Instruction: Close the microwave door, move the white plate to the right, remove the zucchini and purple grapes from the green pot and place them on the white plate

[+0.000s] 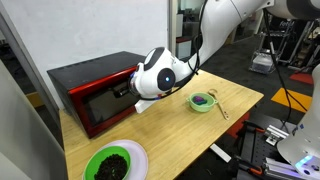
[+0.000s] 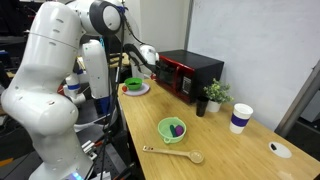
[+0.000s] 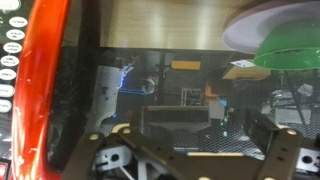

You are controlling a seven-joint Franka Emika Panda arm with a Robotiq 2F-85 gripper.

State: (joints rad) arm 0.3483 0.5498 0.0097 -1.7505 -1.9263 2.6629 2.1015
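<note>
1. Claw (image 3: 185,140) is sitting spread wide and pinching nothing. Its fingers (image 3: 100,140) are showing along the bottom of the wrist view, nosed right up to the microwave door (image 3: 170,90).
2. The door is filling the wrist view, with its red frame running down the left edge. In an exterior view the door (image 1: 100,103) is looking flush at centre left, but I cannot tell whether it is latching. Risk: a soft or off-centre push is leaving it ajar or letting it bounce back.
3. Risk: with the jaws this wide, one finger is liable to be snagging the frame edge. Pushing too hard is shoving the whole microwave back across the table (image 1: 240,100).
4. The white plate (image 1: 138,155) is sitting at the lower left, near the table's front edge, and carrying a bright green bowl (image 1: 108,165). Risk: the rim is lying flat on the wood, so a pinch is likely slipping. A jerky drag is sliding or spilling the bowl, or taking the plate off the edge.
5. The green pot (image 1: 202,101) is sitting right of centre, well apart from the plate, with the purple grapes (image 1: 204,99) inside. I am making out the zucchini there too. Risk: a small piece in a shallow pot means the fingers are hitting the wall and tipping the pot, or clipping the wooden spoon (image 1: 222,110) just beside it.
</note>
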